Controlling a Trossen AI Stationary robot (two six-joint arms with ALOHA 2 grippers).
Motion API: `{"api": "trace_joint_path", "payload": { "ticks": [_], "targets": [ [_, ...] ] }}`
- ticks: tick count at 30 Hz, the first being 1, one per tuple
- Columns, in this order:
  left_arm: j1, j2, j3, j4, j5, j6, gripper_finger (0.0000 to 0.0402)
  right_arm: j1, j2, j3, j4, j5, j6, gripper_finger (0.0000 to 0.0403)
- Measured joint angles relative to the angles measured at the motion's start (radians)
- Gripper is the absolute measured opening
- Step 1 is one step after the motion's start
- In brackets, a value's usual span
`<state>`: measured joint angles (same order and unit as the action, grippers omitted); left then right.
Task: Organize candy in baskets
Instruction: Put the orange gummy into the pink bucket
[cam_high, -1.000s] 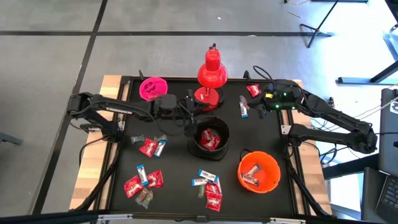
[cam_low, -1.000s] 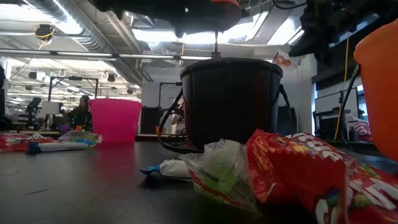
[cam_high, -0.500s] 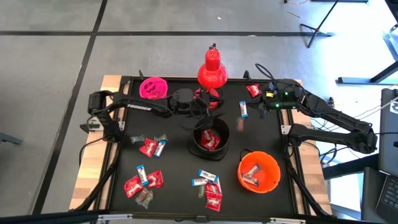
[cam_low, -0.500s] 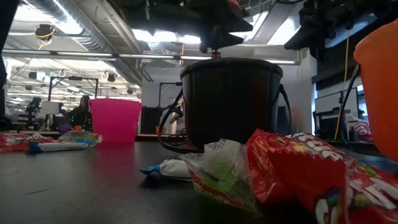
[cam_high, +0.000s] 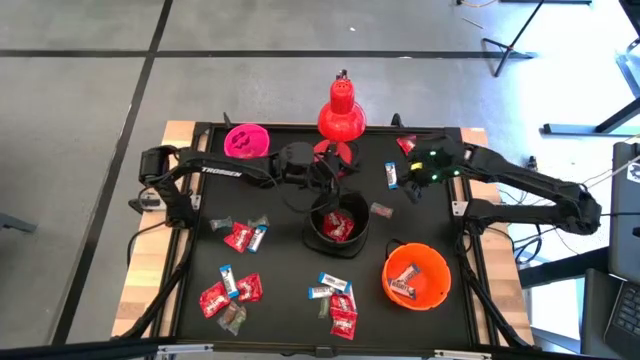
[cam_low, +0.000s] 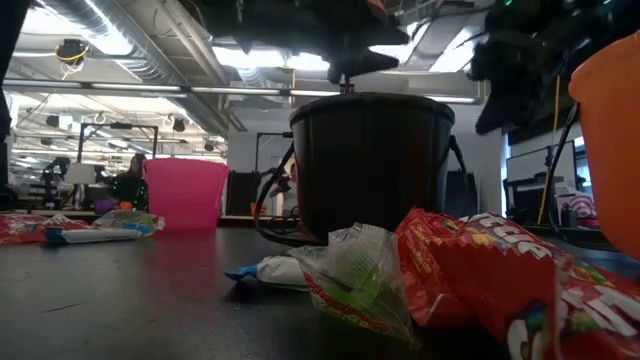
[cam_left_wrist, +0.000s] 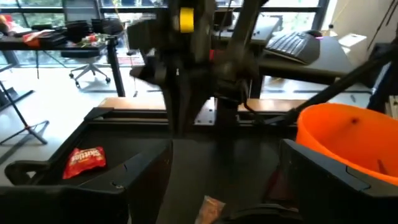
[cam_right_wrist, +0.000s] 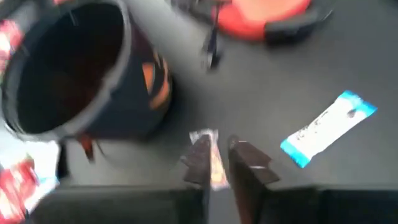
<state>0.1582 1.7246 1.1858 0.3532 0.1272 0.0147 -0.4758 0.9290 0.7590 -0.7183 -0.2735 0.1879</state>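
1. Now a small orange-brown candy (cam_high: 381, 211) lies on the desk (cam_high: 280, 270) just right of the black bucket (cam_high: 336, 224); a second ago that spot was bare.
2. The right claw (cam_high: 412, 186), fingers nearly closed and empty, has swung nearer it, so that piece looks like its next pick.
3. The left claw (cam_high: 335, 178), open and empty, hovers beyond the bucket.

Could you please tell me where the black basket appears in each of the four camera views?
High view: black basket at table centre, candy inside.
Low view: black basket stands centre, filling the middle.
Left wrist view: not clearly in it.
Right wrist view: black basket at upper left.
Shared landmark: orange basket, also in the low view.
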Motion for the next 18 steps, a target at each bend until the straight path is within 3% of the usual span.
{"api": "trace_joint_path", "payload": {
  "ticks": [4, 10, 18],
  "targets": [
    [-0.012, -0.047, 0.000, -0.064, -0.001, 0.034, 0.0284, 0.079, 0.120, 0.000, -0.019, 0.050, -0.107, 0.0131],
    [-0.029, -0.124, 0.000, -0.192, -0.010, 0.050, 0.0284, 0.177, 0.252, -0.001, -0.012, 0.166, -0.126, 0.0219],
    [-0.048, -0.154, 0.001, -0.260, -0.016, 0.068, 0.0284, 0.211, 0.365, -0.001, 0.020, 0.212, -0.087, 0.0248]
  ]
}}
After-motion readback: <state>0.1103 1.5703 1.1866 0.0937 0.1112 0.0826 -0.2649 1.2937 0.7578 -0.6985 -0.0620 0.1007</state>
